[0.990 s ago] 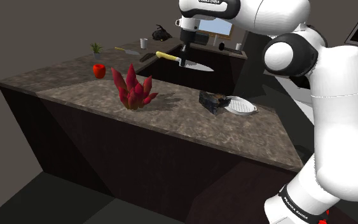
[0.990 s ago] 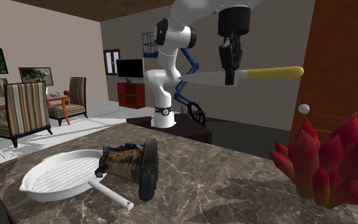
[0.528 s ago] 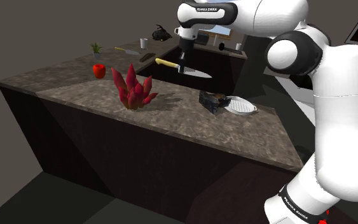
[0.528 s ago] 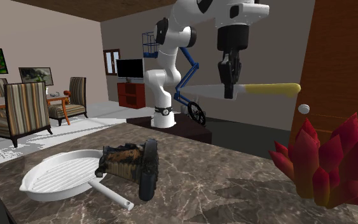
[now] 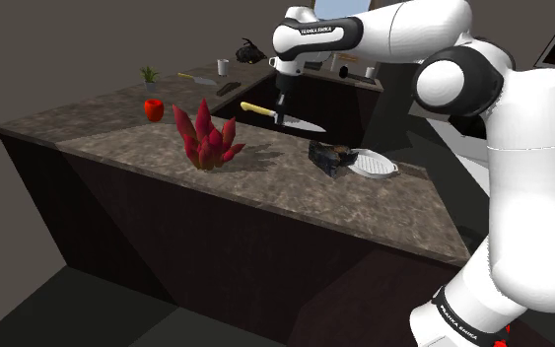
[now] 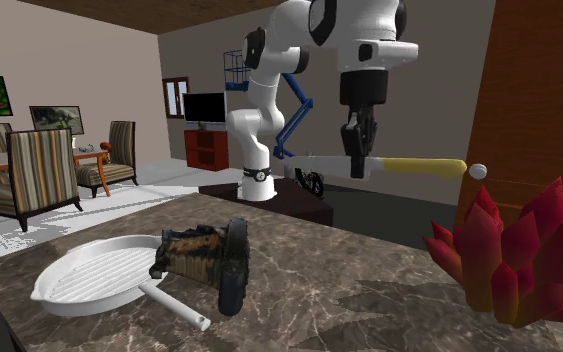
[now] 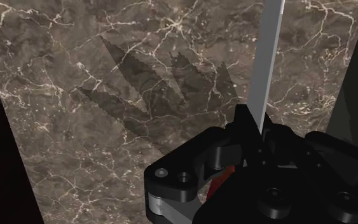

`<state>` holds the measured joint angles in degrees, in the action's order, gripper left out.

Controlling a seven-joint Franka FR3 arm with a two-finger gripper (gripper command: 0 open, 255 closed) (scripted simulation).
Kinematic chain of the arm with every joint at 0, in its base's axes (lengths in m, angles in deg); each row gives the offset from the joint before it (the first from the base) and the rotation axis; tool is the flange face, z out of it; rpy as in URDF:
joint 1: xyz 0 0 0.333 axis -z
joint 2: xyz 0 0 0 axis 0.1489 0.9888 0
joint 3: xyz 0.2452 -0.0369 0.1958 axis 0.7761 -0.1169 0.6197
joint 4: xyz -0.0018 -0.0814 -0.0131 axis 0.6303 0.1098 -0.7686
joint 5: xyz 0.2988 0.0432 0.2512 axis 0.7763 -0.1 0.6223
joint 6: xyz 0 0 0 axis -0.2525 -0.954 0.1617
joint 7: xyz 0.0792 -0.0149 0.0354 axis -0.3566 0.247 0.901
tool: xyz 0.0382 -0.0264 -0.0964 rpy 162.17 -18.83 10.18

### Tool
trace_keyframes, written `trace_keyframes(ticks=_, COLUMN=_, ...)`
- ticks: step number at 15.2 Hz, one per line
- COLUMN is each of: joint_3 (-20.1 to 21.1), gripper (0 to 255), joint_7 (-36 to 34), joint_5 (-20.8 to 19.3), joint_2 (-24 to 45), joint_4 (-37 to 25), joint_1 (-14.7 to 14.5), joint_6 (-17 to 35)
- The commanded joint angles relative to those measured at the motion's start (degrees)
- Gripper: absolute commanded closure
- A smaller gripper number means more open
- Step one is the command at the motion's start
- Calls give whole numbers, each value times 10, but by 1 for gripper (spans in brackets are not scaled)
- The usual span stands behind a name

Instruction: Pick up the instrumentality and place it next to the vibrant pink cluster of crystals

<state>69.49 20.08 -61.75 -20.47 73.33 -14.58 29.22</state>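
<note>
Fingers: the black fingers (image 5: 280, 110) point down from the white arm in the upper middle of the shoulder view, clenched on the knife (image 5: 305, 124).
Knife: it has a yellow handle and a grey blade and is held level in the air, clear of the bench (image 5: 295, 192). The fingers pinch it near where blade meets handle.
Second exterior view: the fingers (image 6: 357, 158) sit upper right of centre. The knife (image 6: 419, 165) has its handle toward the frame's right and its blade toward the left.
Wrist view: the knife (image 7: 266, 57) runs edge-on away from the fingers (image 7: 241, 124), over the marbled bench (image 7: 75, 63), where a spiky shadow lies.
Crystal cluster: the crystal cluster (image 5: 206, 138) is a group of deep pink-red spikes standing on the bench left of centre in the shoulder view, below and left of the knife. In the second exterior view it (image 6: 514, 260) is at the lower right corner.
Bench: dark brown veined stone (image 6: 369, 300).
Pan: a white ridged pan (image 5: 374, 164) (image 6: 94, 275) lies on the bench, right of centre in the shoulder view.
Charred lump: a dark charred lump (image 5: 329, 156) (image 6: 204, 255) rests against the pan.
Red fruit: a small red fruit (image 5: 154, 108) sits at the upper left.
</note>
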Motion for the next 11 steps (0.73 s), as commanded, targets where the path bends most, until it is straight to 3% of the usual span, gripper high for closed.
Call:
trace_keyframes(ticks=1, joint_3=0, gripper=255, joint_7=0, joint_5=1, joint_2=3, joint_4=11, joint_1=0, joint_6=15)
trace_keyframes(ticks=11, joint_3=2, gripper=255, joint_7=4, joint_5=4, joint_2=16, joint_4=68, joint_1=-2, joint_6=84)
